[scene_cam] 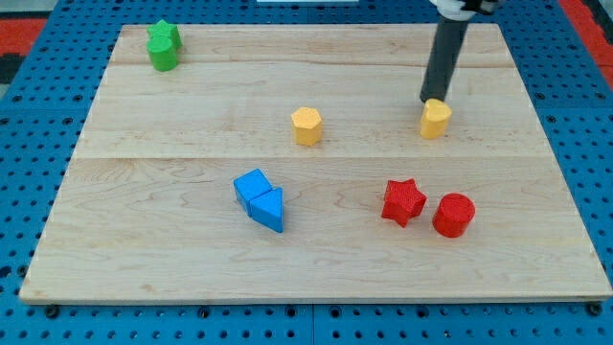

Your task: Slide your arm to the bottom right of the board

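Note:
My tip [431,99] is in the upper right part of the wooden board [316,264], right behind and touching or nearly touching a yellow block [436,119]. A yellow hexagon block [306,126] sits near the middle, to the tip's left. A red star block [403,201] and a red cylinder [453,215] lie toward the view's bottom right, below the tip. A blue cube [252,186] and a blue triangle block [269,209] touch each other left of centre. Two green blocks [164,45] stand together at the top left.
The board lies on a blue pegboard table [584,144]. A red surface [24,19] shows at the view's top corners. The arm's white body [465,6] enters from the top right.

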`<move>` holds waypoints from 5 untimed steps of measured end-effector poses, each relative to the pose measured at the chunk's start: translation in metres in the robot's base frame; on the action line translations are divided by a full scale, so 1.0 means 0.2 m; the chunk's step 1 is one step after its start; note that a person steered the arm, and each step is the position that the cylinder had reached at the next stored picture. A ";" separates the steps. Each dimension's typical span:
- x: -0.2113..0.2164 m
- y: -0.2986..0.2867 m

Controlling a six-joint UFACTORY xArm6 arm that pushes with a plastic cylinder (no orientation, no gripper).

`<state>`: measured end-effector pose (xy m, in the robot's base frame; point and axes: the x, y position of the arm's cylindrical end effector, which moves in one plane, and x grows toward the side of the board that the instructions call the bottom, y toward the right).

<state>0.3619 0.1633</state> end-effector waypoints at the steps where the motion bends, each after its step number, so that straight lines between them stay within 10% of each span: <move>1: 0.08 0.08; 2: 0.23 0.51; 5: 0.74 0.54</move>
<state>0.5093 0.2708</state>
